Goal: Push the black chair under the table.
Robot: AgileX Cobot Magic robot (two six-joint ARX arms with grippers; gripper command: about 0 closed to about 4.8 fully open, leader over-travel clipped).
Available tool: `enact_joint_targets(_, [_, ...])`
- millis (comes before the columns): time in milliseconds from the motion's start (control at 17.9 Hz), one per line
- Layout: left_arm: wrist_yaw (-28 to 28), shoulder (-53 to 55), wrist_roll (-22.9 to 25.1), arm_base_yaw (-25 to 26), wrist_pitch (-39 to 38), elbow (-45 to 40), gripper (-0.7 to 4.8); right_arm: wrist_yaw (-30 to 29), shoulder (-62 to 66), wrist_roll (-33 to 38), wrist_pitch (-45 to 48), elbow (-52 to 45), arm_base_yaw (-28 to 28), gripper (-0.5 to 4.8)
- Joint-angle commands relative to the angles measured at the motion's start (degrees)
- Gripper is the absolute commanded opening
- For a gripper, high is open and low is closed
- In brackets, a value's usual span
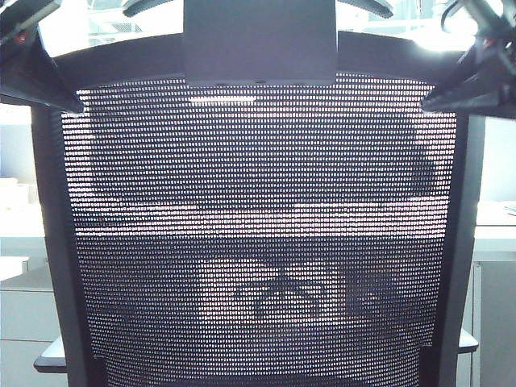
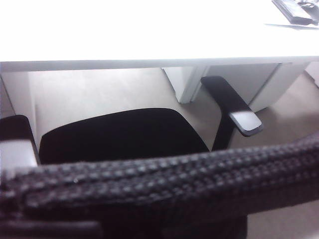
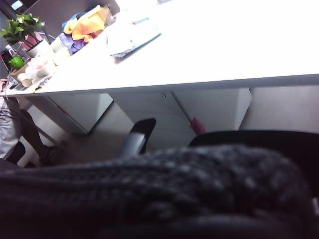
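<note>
Both arms reach to the near side of the black chair (image 1: 258, 242) back, left pincer (image 1: 36, 68) and right pincer (image 1: 472, 81) against its upper corners, openings indiscernible.

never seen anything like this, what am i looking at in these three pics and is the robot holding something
This is a two-armed robot, and each picture comes from a different camera. The exterior view looks straight through the mesh back of the black chair, very close up. The dark shapes in its top corners are the arms: the left gripper and the right gripper, both up by the chair's top edge. Whether they are open, just shut or gripping it cannot be told.

The other two pictures come from cameras on the wrists. Both look over the chair's top rim towards the table. The left wrist view shows the seat and an armrest in front of the table's edge. The right wrist view shows things further along the tabletop: a plant and orange cloth.
</note>
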Motion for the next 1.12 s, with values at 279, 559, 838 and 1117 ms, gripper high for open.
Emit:
enact_joint_targets(279, [-7.2, 6.8, 0.5, 2.7, 13.7, 0.6, -0.06, 6.6, 5.2, -0.1, 5.2, 4.4, -0.7, -0.05])
enact_joint_targets(559, [-7.0, 10.4, -0.3, 2.7, 17.8, 0.7, -0.06, 6.6, 9.5, 0.2, 7.9, 6.3, -0.6, -0.05])
enact_joint_targets(838, [-6.3, 11.7, -0.5, 4.0, 20.8, 0.7, -0.06, 6.6, 15.6, 0.1, 9.5, 11.4, -0.6, -0.05])
enact_joint_targets(1117, [-5.9, 13.9, -0.5, 5.9, 24.4, 0.7, -0.06, 6.8, 18.5, 0.2, 11.0, 12.8, -0.6, -0.06])
